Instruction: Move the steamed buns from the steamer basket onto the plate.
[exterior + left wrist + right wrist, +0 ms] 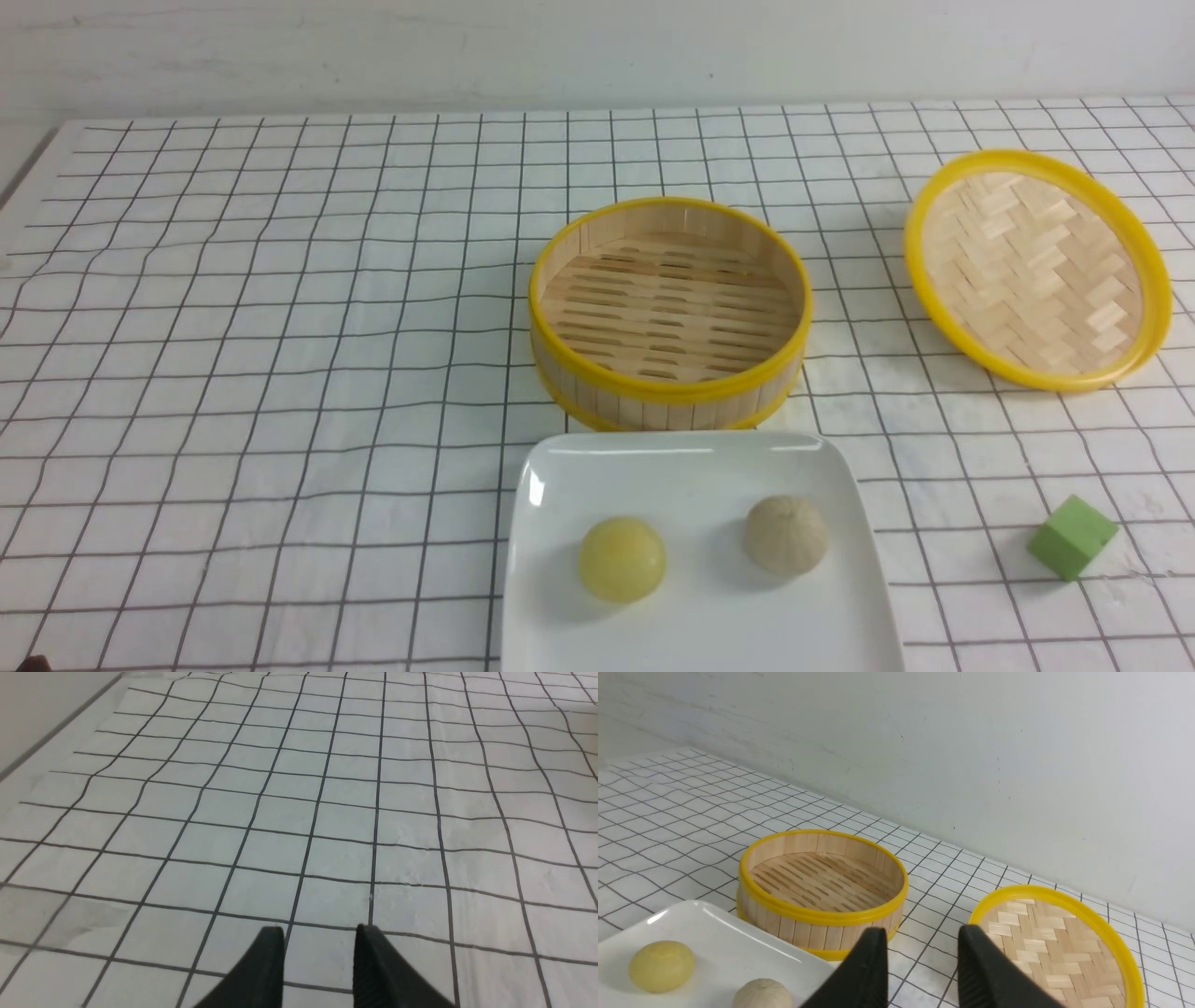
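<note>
the task looks done: both steamed buns, the yellow bun and the pleated bun, sit on the plate at lower centre, the steamer basket above is empty, and the left gripper and right gripper stand parted, holding nothing.
</note>
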Motion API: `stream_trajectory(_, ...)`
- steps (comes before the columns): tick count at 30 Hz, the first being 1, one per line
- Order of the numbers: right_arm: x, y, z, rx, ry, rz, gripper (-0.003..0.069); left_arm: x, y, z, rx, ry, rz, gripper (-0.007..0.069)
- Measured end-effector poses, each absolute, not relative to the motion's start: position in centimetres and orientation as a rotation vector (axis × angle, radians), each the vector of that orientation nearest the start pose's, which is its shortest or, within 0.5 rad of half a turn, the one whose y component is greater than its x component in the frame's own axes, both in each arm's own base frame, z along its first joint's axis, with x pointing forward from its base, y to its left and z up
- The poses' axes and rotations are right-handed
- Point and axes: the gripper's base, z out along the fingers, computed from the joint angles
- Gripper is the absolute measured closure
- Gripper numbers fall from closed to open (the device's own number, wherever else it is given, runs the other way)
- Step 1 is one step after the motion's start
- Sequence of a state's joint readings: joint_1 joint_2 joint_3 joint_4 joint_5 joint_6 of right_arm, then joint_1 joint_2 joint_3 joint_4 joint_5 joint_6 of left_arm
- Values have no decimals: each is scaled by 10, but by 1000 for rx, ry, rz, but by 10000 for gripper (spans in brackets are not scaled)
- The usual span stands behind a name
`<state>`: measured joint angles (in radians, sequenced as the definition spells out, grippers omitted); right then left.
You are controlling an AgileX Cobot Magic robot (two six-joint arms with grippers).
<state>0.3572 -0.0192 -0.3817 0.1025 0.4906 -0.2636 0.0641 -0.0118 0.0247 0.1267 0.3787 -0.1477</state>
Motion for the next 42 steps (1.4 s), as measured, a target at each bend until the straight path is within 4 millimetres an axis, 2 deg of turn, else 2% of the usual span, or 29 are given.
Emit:
stream_trajectory(36,16,11,292,-447,1512,187,419,52,7,172,-130,1869,52,382)
stream_trajectory(38,18,12,288,-448,1532,193,419,52,7,172,-130,1869,52,382)
stream_trajectory(42,34,18,254,-454,1671,214,419,52,7,172,-130,1868,52,382)
